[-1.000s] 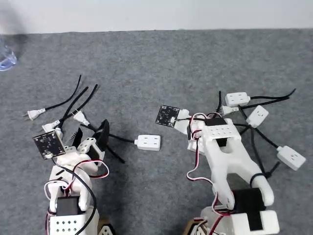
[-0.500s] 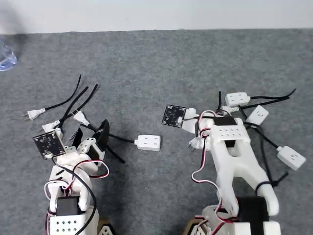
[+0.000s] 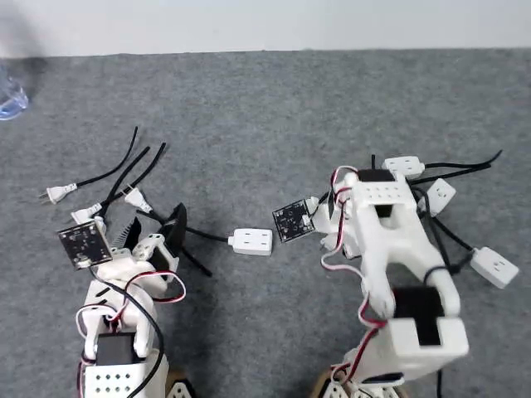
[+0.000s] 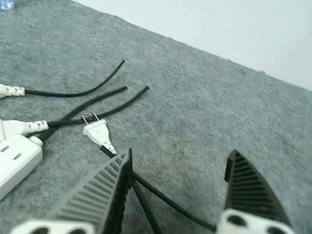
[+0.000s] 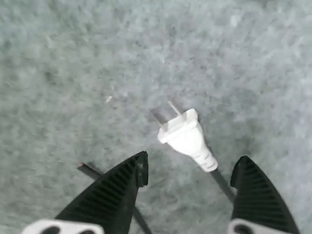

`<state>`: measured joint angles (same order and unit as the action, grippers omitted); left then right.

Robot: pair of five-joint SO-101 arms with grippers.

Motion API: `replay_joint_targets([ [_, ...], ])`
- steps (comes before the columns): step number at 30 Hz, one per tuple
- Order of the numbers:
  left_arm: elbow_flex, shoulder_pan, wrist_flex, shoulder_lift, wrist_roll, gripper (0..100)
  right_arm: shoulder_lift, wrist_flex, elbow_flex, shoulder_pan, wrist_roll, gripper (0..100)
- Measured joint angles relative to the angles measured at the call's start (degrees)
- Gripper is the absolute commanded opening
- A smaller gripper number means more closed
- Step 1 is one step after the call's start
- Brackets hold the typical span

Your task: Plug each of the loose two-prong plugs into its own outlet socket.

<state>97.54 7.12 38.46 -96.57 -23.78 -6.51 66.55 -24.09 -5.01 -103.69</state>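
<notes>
Beyond both arms, the grey counter (image 3: 265, 108) runs open to its far edge at the white wall. My left gripper (image 4: 181, 156) hangs with fingers spread wide and empty over a black cable (image 4: 165, 200), with a loose plug (image 4: 97, 132) just ahead. My right gripper (image 5: 193, 158) also has its fingers wide apart. A white plug (image 5: 181, 134) lies untouched on the counter just ahead of them. One outlet socket (image 3: 251, 241) sits between the arms.

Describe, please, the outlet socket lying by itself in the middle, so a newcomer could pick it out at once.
On the grey carpet, find the gap between the left arm and the right arm. A white outlet socket lies there, its black cord trailing toward the left arm. Three other sockets crowd among tangled cords by the right arm; this one lies alone.
</notes>
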Motion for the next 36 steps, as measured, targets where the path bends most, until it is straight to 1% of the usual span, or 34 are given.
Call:
replay_joint_targets([
  [1, 0.0, -0.8, 0.6, 0.0, 0.9, 29, -1.5, 0.1, 0.9, 0.0, -0.9, 27.7],
  [3, 0.0, -2.1, 2.1, 0.0, 2.8, 29, -4.4, 0.4, 2.4, 0.0, -2.2, 23.8],
  [7, 0.0, -3.2, 3.3, 0.0, 4.6, 29, -8.2, 0.4, 5.3, 0.0, -4.4, 11.9],
  [10, 0.0, -3.3, 3.3, 0.0, 4.7, 29, -9.3, 0.4, 6.9, -0.3, -4.8, 0.1],
  [12, 0.0, -3.3, 3.3, 0.0, 4.7, 29, -9.4, 0.4, 6.9, -0.3, -5.0, 2.4],
  [14, 0.0, -3.3, 3.3, 0.0, 4.7, 29, -9.5, 0.4, 6.7, -0.3, -5.0, 0.4],
  [18, 0.0, -3.3, 3.3, 0.0, 4.7, 29, -9.5, 1.2, 6.5, -0.4, -4.2, 0.8],
  [20, 0.0, -3.3, 3.3, 0.0, 4.7, 29, -9.5, 3.0, 6.5, -1.2, -0.9, 0.8],
  [22, 0.0, -3.4, 3.3, 0.0, 4.7, 29, -9.3, 4.3, 7.2, -2.6, 4.5, 0.9],
  [26, 0.0, -3.4, 3.3, 0.0, 4.7, 29, -6.9, 4.7, 7.2, -6.1, 21.1, 0.9],
  [29, 0.0, -3.4, 3.3, 0.0, 4.7, 29, -4.7, 2.7, 6.4, -8.2, 32.7, 0.9],
  [31, 0.0, -3.4, 3.3, 0.0, 4.7, 29, -3.4, 1.9, 4.7, -8.9, 36.0, 0.9],
  [35, 0.0, -3.4, 3.3, 0.0, 4.7, 29, -0.4, 1.7, 0.9, -11.4, 37.1, 1.3],
  [36, 0.0, -3.4, 3.3, 0.0, 4.7, 29, 0.4, 1.7, 0.0, -12.0, 37.3, 3.2],
])
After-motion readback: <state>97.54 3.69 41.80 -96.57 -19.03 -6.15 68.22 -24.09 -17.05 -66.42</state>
